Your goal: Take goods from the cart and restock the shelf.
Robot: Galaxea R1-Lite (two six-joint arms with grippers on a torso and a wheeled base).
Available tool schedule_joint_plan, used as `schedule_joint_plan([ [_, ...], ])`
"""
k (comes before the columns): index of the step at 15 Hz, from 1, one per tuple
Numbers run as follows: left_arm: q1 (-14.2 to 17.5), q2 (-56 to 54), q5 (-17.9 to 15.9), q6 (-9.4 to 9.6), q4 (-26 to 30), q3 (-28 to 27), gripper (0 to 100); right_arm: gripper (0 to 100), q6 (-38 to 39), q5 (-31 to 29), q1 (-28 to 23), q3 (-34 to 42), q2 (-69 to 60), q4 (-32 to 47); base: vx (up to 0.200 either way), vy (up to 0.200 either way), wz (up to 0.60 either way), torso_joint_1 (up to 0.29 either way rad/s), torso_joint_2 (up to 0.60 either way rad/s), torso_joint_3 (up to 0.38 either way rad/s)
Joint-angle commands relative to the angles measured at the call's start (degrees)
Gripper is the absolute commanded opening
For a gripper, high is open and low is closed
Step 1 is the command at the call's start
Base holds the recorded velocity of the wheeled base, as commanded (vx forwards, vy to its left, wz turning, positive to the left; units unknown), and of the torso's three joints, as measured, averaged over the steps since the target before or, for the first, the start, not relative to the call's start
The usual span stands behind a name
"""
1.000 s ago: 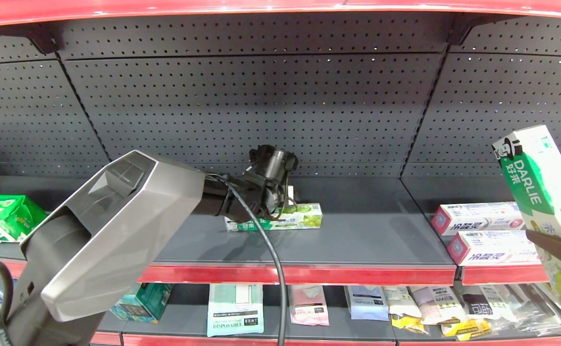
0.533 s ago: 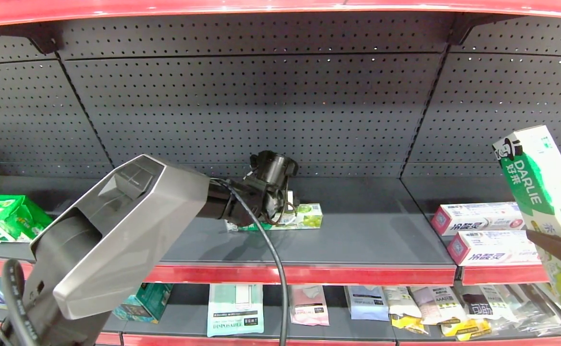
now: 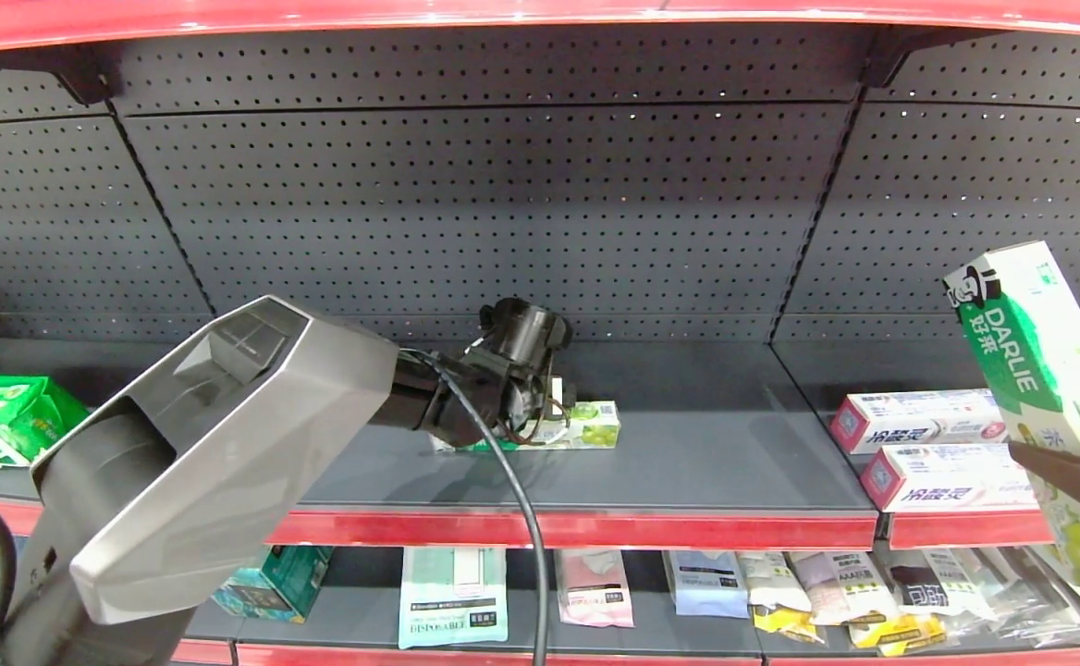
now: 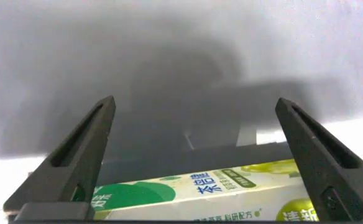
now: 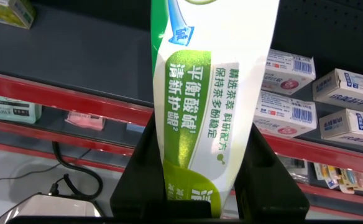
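Observation:
A green-and-white toothpaste box lies flat on the dark middle shelf. My left gripper is right over its left part, open. In the left wrist view its fingers stand wide apart, and the box lies across between them near their base. My right gripper hangs in front of the shelf's right bay, shut on a second green-and-white toothpaste box that is held upright and tilted. That box sits clamped between the right gripper fingers.
Two pink-and-white toothpaste boxes lie on the right bay. Green packs sit at the far left. The shelf has a red front lip and a pegboard back. Sachets and packets fill the shelf below.
The left wrist has dipped lower over the lying box, which has shifted slightly on the shelf. The right arm and its box have hardly moved.

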Motion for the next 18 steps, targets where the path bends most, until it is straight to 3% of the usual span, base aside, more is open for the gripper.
schedule_joint_plan([
  [1, -0.17, -2.13, -0.47, -0.23, 0.00, 3.92, 100, 0, -0.04, -0.02, 0.05, -0.04, 0.15, -0.02, 0.000, 0.000, 0.00, 0.000, 0.00, 0.000],
  [5, -0.78, -4.77, -0.47, -0.40, -0.08, 8.41, 100, 0, -0.04, -0.02, 0.22, -0.31, 0.15, -0.02, 0.000, 0.000, 0.00, 0.000, 0.00, 0.000],
  [9, -2.10, -6.26, -0.47, -3.04, -0.08, 10.69, 100, 0, -0.04, -0.02, 0.22, -0.31, 0.06, -0.02, 0.000, 0.000, 0.00, 0.000, 0.00, 0.000],
  [18, -2.80, -10.31, -0.73, -3.04, -2.10, 17.99, 100, 0, -0.04, 0.25, 0.22, -0.40, 0.06, -0.02, 0.000, 0.000, 0.00, 0.000, 0.00, 0.000],
])
